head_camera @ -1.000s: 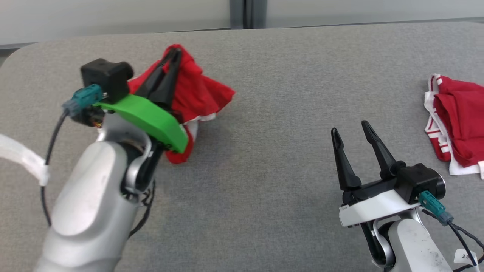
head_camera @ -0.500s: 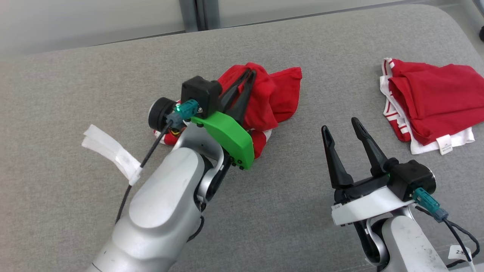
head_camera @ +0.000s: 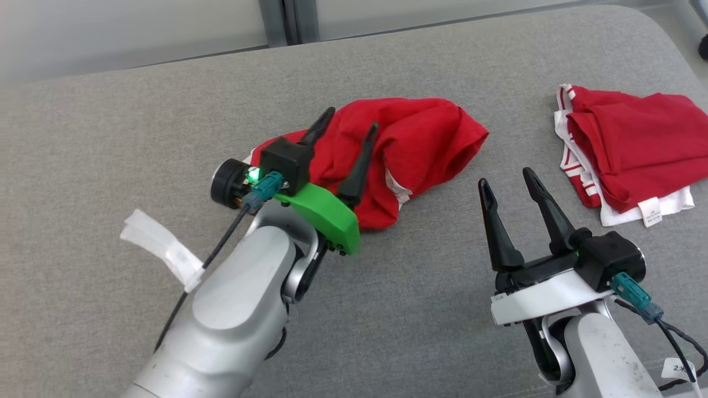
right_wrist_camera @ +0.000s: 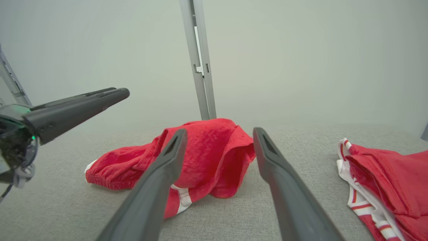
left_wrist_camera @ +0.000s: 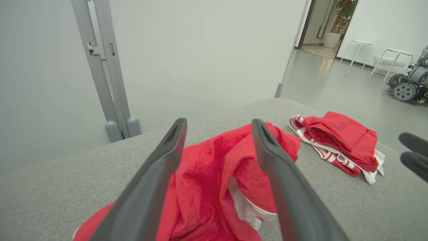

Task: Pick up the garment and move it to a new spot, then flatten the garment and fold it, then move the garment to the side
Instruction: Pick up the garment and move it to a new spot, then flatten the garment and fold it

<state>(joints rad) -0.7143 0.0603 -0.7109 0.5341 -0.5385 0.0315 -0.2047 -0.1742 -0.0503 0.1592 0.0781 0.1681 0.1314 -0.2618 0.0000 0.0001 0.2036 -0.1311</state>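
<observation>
The left gripper (head_camera: 353,119) now stands with its two dark fingers spread wide. Half a second ago those fingers were pressed together on a bunch of red cloth, so it has just let go. The red garment (head_camera: 420,138) lies freed near the middle of the grey upholstered surface (head_camera: 415,287). It sits in a crumpled heap with a white trim showing at its near edge, and it looks broader than when it was pinched up. In the left wrist view the cloth lies between and under the open fingers (left_wrist_camera: 160,174). I cannot tell whether they touch it or hang just above it. The right gripper (head_camera: 506,177) waits to the right of the heap, near it but apart. Its jaws are also apart and hold nothing, just as they were a second ago. Further right, well apart from the heap, a second red garment (head_camera: 630,149) with white striped edging lies folded near the edge of the surface. Beyond the surface there is a pale wall and a grey post (right_wrist_camera: 200,77). To my eye the move to a new spot is done. The flattening comes next, and the heap is bunched enough that both grippers will likely need to find edges and pull them outward.
</observation>
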